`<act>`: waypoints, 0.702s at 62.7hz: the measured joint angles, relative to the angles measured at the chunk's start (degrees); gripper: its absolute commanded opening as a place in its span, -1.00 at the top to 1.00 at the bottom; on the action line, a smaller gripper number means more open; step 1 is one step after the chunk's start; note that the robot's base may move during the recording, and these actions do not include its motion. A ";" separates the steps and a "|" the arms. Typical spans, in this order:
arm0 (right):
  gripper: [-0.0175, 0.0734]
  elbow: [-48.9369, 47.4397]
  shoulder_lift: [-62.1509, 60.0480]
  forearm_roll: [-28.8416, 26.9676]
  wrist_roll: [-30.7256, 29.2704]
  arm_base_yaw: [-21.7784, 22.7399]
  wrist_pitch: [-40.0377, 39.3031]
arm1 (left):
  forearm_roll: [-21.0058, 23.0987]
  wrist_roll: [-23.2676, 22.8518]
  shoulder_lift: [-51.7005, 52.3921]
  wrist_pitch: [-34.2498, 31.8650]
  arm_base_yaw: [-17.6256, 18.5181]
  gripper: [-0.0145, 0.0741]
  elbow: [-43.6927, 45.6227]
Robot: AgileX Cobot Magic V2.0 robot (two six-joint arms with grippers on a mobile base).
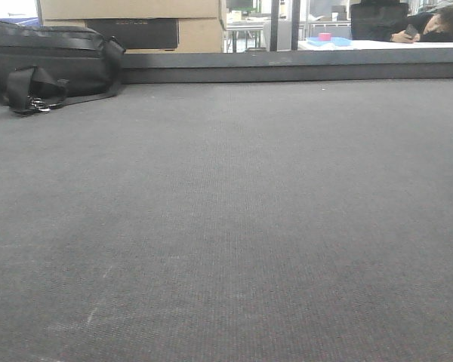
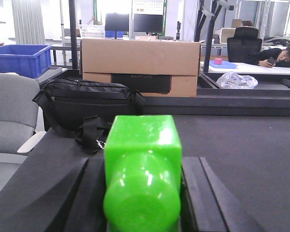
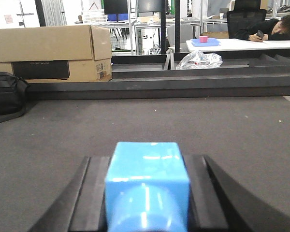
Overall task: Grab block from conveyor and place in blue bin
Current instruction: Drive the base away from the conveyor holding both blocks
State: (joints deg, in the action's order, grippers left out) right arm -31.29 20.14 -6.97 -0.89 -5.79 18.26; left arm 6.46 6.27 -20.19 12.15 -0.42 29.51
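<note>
In the left wrist view my left gripper [image 2: 143,164] is shut on a glossy green block [image 2: 142,140], its black fingers [image 2: 82,183] pressed to both sides. In the right wrist view a light blue block [image 3: 147,169] sits clamped in my right gripper [image 3: 146,162], which is shut on it. Both are held just above the dark grey woven conveyor [image 1: 226,226]. A blue bin [image 2: 19,59] stands off the conveyor at the far left of the left wrist view. Neither gripper shows in the front view.
A black bag [image 1: 45,64] lies at the conveyor's far left by the dark raised rim [image 1: 287,68]. Cardboard boxes [image 1: 136,23] stand behind it. A grey chair [image 2: 9,111] is at the left. A person [image 1: 438,26] leans on a white table beyond.
</note>
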 measured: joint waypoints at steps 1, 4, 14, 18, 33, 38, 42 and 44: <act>0.97 0.00 0.00 0.00 0.00 0.00 0.00 | 0.00 0.00 0.00 0.00 0.00 0.92 0.00; 0.97 0.00 0.00 0.00 0.00 0.00 0.00 | 0.00 0.00 0.00 0.00 0.00 0.92 0.00; 0.97 0.00 -0.09 0.00 0.00 0.00 0.00 | 0.00 0.00 0.00 0.00 0.00 0.92 0.00; 0.97 0.00 -0.09 0.00 0.00 0.00 0.00 | 0.00 0.00 0.00 0.00 0.00 0.92 0.00; 0.97 0.00 -0.09 0.00 0.00 0.00 0.00 | 0.00 0.00 0.00 0.00 0.00 0.92 0.00; 0.97 0.00 -0.09 0.00 0.00 0.00 0.00 | 0.00 0.00 0.00 0.00 0.00 0.92 0.00; 0.97 0.00 -0.09 0.00 0.00 0.00 0.00 | 0.00 0.00 0.00 0.00 0.00 0.92 0.00; 0.97 0.00 -0.09 0.00 0.00 0.00 0.00 | 0.00 0.00 0.00 0.00 0.00 0.92 0.00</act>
State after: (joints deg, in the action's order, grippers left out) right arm -31.29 20.04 -6.97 -0.89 -5.79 18.26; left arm 6.46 6.27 -20.19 12.15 -0.42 29.51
